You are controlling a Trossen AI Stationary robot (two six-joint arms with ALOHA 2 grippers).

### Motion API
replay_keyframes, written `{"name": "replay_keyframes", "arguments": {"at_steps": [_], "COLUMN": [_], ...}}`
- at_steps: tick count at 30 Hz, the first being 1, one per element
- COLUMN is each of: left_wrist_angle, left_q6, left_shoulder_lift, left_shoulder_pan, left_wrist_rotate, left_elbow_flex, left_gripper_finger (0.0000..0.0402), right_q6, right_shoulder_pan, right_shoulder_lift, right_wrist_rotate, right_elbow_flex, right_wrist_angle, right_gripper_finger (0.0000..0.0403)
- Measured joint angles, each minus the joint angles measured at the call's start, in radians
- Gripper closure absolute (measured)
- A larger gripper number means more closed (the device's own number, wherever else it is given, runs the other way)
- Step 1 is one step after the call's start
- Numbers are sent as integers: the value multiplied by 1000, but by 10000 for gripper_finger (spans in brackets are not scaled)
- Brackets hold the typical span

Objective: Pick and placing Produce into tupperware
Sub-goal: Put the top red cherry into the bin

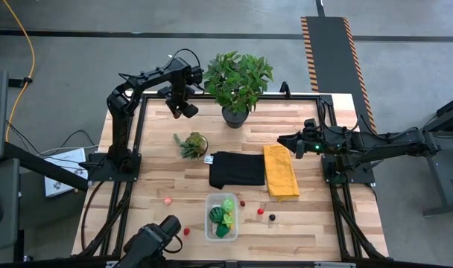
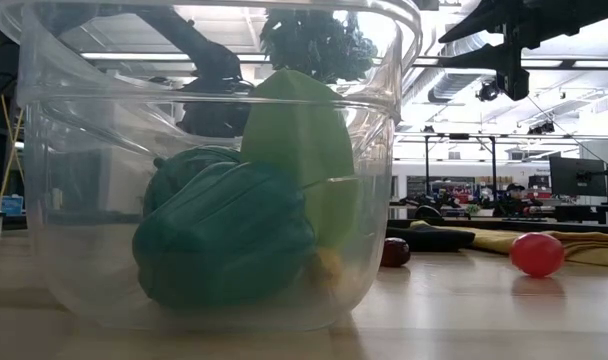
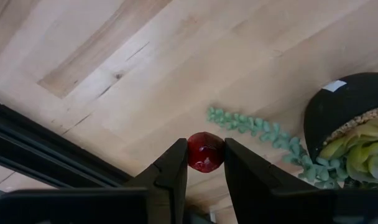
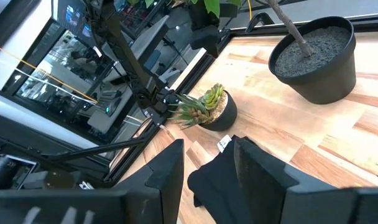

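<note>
My left gripper [image 1: 188, 110] hangs over the table's far left part, shut on a small red piece of produce [image 3: 205, 151]. The clear tupperware [image 1: 221, 216] stands near the front edge and holds a dark green pepper [image 2: 224, 235], a lime-green piece [image 2: 304, 140] and a bit of yellow [image 2: 329, 265]. Loose on the wood lie a pink piece [image 1: 167, 199], red pieces [image 1: 186, 231] [image 1: 261, 211], a dark red one [image 1: 242, 202] and a dark one [image 1: 272, 217]. My right gripper [image 1: 283, 138] is held level above the yellow cloth's far end, open, with nothing between its fingers. My left gripper pinches the small red piece by its two opposite sides [image 3: 192, 152] between its two fingers. The fingers point steeply down from above. The piece is lifted clear, well above the wooden table top.
A large potted plant [image 1: 238, 82] stands at the far middle and a small potted succulent [image 1: 191, 144] just below my left gripper. A black cloth [image 1: 238, 170] and a folded yellow cloth [image 1: 280, 170] lie mid-table. A black frame [image 1: 137, 134] borders the table's sides.
</note>
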Motion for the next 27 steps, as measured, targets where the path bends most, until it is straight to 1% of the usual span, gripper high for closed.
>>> {"name": "replay_keyframes", "arguments": {"at_steps": [5,8,11,16,20,23,27], "left_wrist_angle": [-3,-1,13,15,-15,-12,-14], "left_q6": [23,26,29,34,60,72,93], "left_shoulder_lift": [0,0,0,0,0,-7,-39], "left_shoulder_pan": [0,0,0,1,1,1,1], "left_wrist_rotate": [0,0,8,20,19,18,16], "left_elbow_flex": [1,29,89,229,336,378,386], "left_gripper_finger": [314,314,314,314,314,314,314], "right_q6": [0,0,-2,-7,-3,6,18], "right_shoulder_pan": [0,0,0,0,0,0,0], "right_shoulder_lift": [0,0,0,0,0,0,0], "right_wrist_rotate": [0,0,0,1,1,1,2], "right_elbow_flex": [0,0,0,0,0,0,0], "right_wrist_angle": [0,0,0,0,0,0,0], "right_gripper_finger": [269,269,269,269,269,269,269]}}
